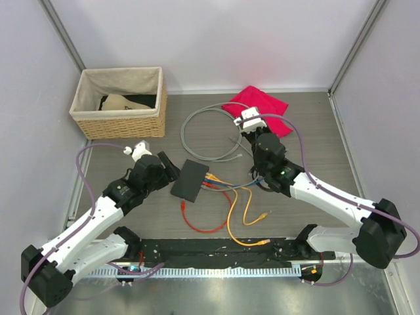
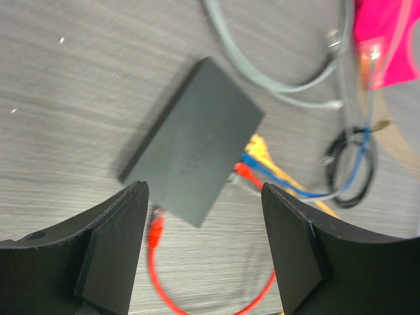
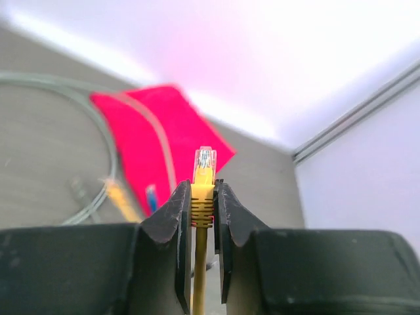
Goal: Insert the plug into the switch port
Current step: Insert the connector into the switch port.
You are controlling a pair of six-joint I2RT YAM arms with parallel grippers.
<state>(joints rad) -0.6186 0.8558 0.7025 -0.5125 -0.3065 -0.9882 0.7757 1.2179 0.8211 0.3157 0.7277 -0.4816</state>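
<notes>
The switch (image 1: pixel 190 180) lies flat on the table (image 1: pixel 131 138), a little left of centre in the top view, with its socket edge facing right. You already have a yellow, a blue and a red lead (image 2: pixel 241 172) seated side by side along that edge. Whether a free port sits next to them is too blurred to tell from the left wrist view.

Your left gripper (image 2: pixel 203 189) hangs over the switch with its jaws spread wide and nothing in them. The dark box shows in the gap between the fingers (image 2: pixel 118 243), apart from both.

The plug (image 3: pixel 204 161) you need is in your right gripper (image 3: pixel 203 187). The jaws are pinched on its yellow boot, with the clear tip poking out above them. It is upright and pointing toward the red cloth (image 3: pixel 157 138) and the back wall, away from the switch. In the top view that arm is right of centre, well apart from the socket edge.

So the pick-up is done and the insertion is not. You have yet to swing the plug round to face the sockets, line it up with a port and press it home. The left gripper looks placed to brace the box, which would probably slide under a push. Watch the grey cable (image 1: pixel 210 134) looped behind the switch.
</notes>
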